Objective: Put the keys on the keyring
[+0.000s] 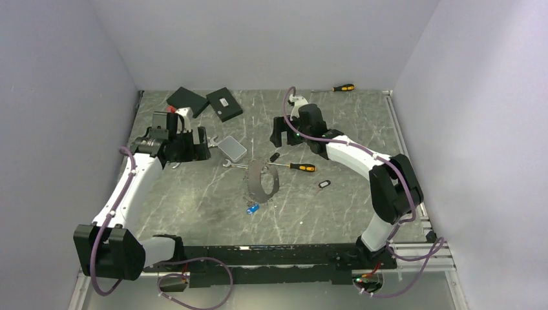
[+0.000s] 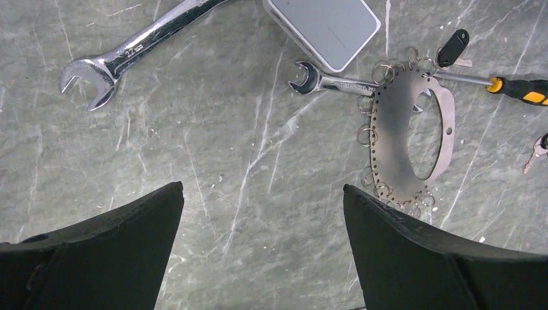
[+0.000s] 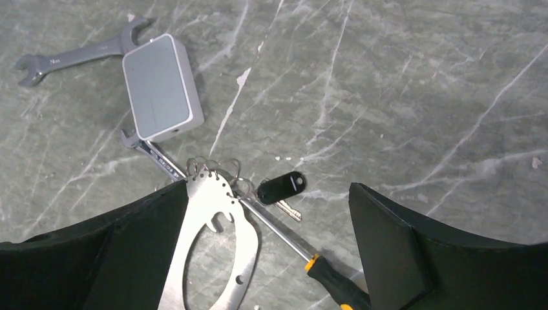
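Lying loose: three keys [image 1: 274,157], one keyring [image 2: 395,123]; left gripper [image 2: 262,194], right gripper [image 3: 269,187] both wide apart, empty

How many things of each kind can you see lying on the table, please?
Keys: 3
Keyring: 1
Wrenches: 2
Screwdrivers: 2
Black boxes: 2
Grey box: 1
Total: 11
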Controlling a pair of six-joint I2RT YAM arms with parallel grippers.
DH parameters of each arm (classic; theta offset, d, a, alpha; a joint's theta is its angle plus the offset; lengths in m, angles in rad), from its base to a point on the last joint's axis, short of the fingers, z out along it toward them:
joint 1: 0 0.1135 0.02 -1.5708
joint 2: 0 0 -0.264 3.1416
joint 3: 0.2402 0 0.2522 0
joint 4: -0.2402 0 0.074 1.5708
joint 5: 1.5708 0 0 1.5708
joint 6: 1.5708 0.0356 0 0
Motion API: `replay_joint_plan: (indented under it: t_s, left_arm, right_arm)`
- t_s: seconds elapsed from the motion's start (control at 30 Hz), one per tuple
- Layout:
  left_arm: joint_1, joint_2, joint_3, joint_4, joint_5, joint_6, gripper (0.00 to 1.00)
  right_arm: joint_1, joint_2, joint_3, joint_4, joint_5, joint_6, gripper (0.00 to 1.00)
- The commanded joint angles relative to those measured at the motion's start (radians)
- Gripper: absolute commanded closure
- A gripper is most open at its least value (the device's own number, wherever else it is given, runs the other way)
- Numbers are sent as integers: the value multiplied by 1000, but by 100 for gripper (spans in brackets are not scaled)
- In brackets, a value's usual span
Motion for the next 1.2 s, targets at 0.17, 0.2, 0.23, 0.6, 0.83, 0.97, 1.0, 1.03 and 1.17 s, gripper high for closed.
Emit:
replay_joint_plan:
  t_s: [0.17, 0.2, 0.23, 0.6, 0.83, 0.97, 1.0, 1.03, 1.17]
  left_arm:
    - [-7, -8, 0, 36, 41, -17, 3]
    - [-9, -5, 0, 43, 35, -23, 5]
    - [-12, -1, -1, 47, 30, -28, 6]
    - [-221, -17, -59, 95, -165, -52, 16]
    - [-477, 14, -141, 194, -331, -239, 21]
    - [-538, 94, -137, 226, -356, -278, 38]
    - [-544, 113, -143, 240, -351, -281, 42]
    - [-547, 125, -154, 261, -336, -282, 44]
    - [-551, 174, -213, 354, -254, -291, 48]
  right_arm:
    - [54, -62, 7, -81, -5, -128, 0]
    - [70, -78, -4, -78, 5, -148, 0]
    - [86, -92, -21, -68, 18, -172, 0]
    - [158, -238, -241, 116, -134, -153, 0]
    - [174, -322, -374, 212, -146, -104, 1]
    - [175, -332, -396, 206, -142, -65, 5]
    - [175, -334, -402, 204, -136, -55, 6]
    - [177, -339, -411, 206, -133, -48, 7]
    - [177, -366, -453, 222, -111, -38, 8]
